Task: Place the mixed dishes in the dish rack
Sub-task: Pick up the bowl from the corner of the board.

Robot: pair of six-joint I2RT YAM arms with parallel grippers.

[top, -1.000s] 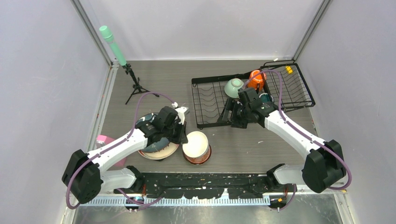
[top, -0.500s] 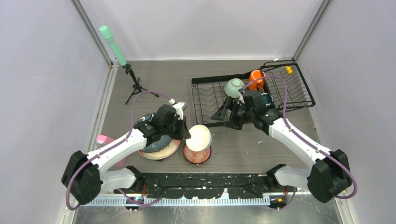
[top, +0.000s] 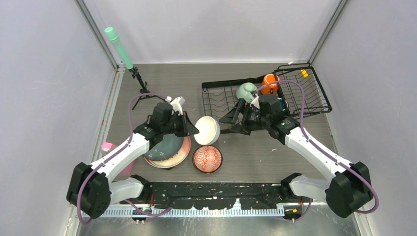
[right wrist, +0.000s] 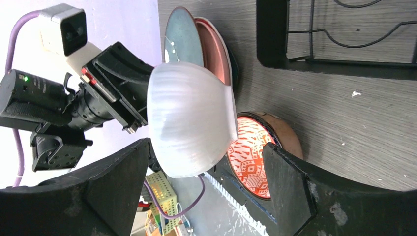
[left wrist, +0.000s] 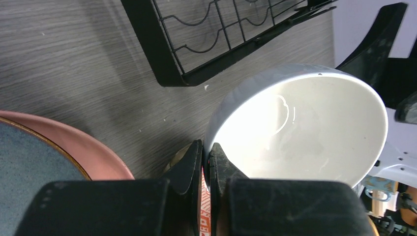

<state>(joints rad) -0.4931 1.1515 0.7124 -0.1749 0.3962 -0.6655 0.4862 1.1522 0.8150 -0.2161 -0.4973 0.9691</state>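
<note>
Left fingers (left wrist: 189, 169) pinched shut on white bowl (top: 207, 130) rim. Bowl is tipped on edge, off the desk, near the rack (left wrist: 153, 42). Right fingers (right wrist: 287, 187) spread wide just beside it, holding nothing. Rack holds green bowl (top: 246, 91) and orange mug (top: 270, 82).

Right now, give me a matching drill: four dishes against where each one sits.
Things:
1. white bowl
2. patterned bowl
3. teal plate
4. orange mug

Places:
A. in the rack
B. on the pink plate
C. gripped by its rim in the left hand, tilted, off the table
D. upright on the bare table

Pairs: 1-C, 2-D, 3-B, 4-A
</note>
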